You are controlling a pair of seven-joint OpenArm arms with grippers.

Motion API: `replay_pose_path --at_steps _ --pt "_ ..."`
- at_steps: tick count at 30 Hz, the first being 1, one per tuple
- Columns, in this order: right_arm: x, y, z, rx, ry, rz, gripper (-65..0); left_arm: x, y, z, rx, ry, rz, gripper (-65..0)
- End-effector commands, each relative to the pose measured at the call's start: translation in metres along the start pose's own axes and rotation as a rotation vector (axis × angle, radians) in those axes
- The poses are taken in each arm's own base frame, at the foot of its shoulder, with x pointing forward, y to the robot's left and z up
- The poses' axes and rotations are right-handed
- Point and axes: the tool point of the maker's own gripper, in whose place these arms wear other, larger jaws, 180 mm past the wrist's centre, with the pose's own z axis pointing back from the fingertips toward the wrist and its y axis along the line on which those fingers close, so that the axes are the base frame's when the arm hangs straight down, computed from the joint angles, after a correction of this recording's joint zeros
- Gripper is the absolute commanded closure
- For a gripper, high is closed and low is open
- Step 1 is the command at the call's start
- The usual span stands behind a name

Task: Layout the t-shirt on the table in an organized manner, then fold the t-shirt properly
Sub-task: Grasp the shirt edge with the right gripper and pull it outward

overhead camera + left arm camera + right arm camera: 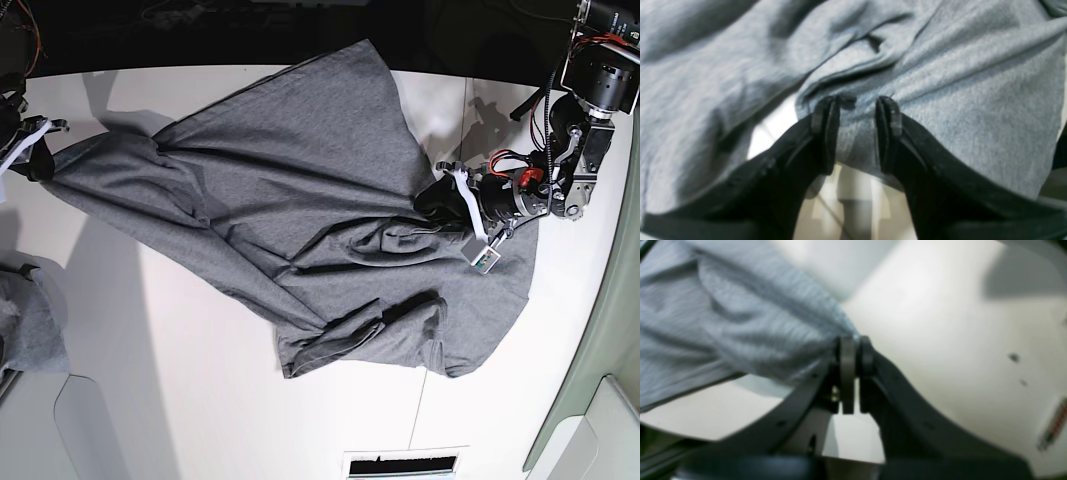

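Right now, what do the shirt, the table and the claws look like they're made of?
The shirt looks like soft knit cotton, matte heather grey: fine flecks show, and it creases loosely. The table seems a hard, smooth white laminate or plastic with a slight sheen. The left gripper and right gripper look like matte black plastic, possibly with rubbery pads; blur leaves that open.

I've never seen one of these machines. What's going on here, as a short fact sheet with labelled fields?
Garment: t-shirt, grey, spread crumpled and stretched, not yet folded
Surface: white table
Left hand: jaws apart, fabric between them, over the shirt's bunched part
Right hand: shut on a pinched corner of the shirt, pulling it taut
Shirt shape: one end drawn out toward the right hand, wrinkles and a folded-under edge near the left hand
Other item: a paler grey cloth at the table's edge
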Motion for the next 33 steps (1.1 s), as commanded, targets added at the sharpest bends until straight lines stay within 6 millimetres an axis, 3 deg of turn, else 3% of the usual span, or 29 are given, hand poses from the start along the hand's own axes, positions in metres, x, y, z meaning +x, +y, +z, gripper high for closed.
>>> replay_pose_path --at_steps 1,2,6,8,14,16,18,21,26,33 --pt "0.014 -0.01 0.005 -0.034 -0.036 0.013 0.0 -0.051 0.034 0.015 0.148 0.232 -0.033 -22.6" --pt "0.014 -0.013 0.005 -0.051 -0.038 0.003 0.0 -0.052 0.036 0.016 0.153 0.234 -0.035 -22.6" --pt "0.023 -0.012 0.004 -0.046 -0.066 -0.019 -19.8 -0.054 0.039 0.021 0.147 0.244 -0.037 -22.6" --pt "0.031 -0.012 0.004 -0.039 -0.087 -0.024 -24.2 -0.056 0.025 0.02 0.067 0.252 -0.036 -22.6" --pt "0.088 -0.001 0.003 0.03 -0.246 -0.068 -23.2 -0.05 -0.003 0.019 -0.076 0.221 0.087 -22.6" --pt "0.108 0.006 0.001 0.059 -0.297 -0.067 -15.3 -0.044 -0.007 0.02 -0.095 0.203 0.1 -22.6" --pt "0.122 0.016 -0.004 0.09 -0.322 -0.059 -2.3 -0.036 -0.009 0.021 -0.103 0.184 0.091 -22.5" --pt "0.138 0.046 -0.022 0.173 -0.331 0.012 0.0 -0.021 -0.011 0.026 -0.109 0.155 0.055 -22.5" --pt "0.154 0.101 -0.075 0.273 -0.293 0.098 0.0 -0.002 -0.032 0.035 -0.154 0.114 -0.011 -22.5" --pt "0.185 0.209 -0.135 0.47 -0.264 0.216 0.0 -0.013 -0.078 0.04 -0.232 0.1 -0.069 -22.5"
